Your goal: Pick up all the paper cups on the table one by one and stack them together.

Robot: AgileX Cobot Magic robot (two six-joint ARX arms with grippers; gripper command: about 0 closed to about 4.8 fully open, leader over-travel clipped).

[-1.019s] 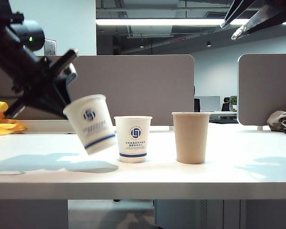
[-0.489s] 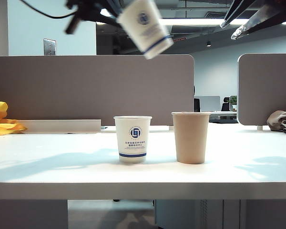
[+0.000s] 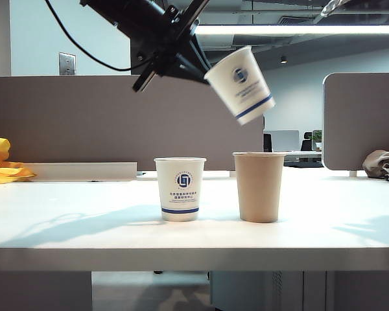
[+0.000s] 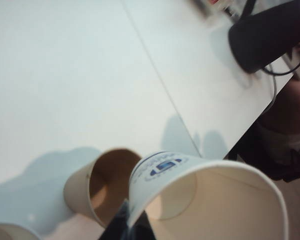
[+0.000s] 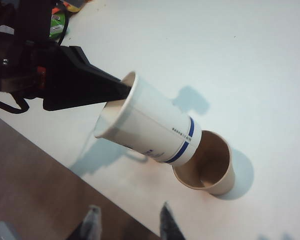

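While my left hand (image 3: 198, 65) is clamped on the rim of a short white paper cup with a blue logo (image 3: 240, 84), that cup hangs tilted above the taller tan-brown paper cup (image 3: 259, 186) on the white desk (image 3: 84, 220). A second logo cup (image 3: 180, 188) stands just beside the tan one (both well back from the front edge). My right hand (image 5: 127, 222) hovers with fingers apart.

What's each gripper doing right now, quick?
Left gripper: shut on the white logo cup, held tilted in the air above the tan cup.
Right gripper: open, holding nothing.
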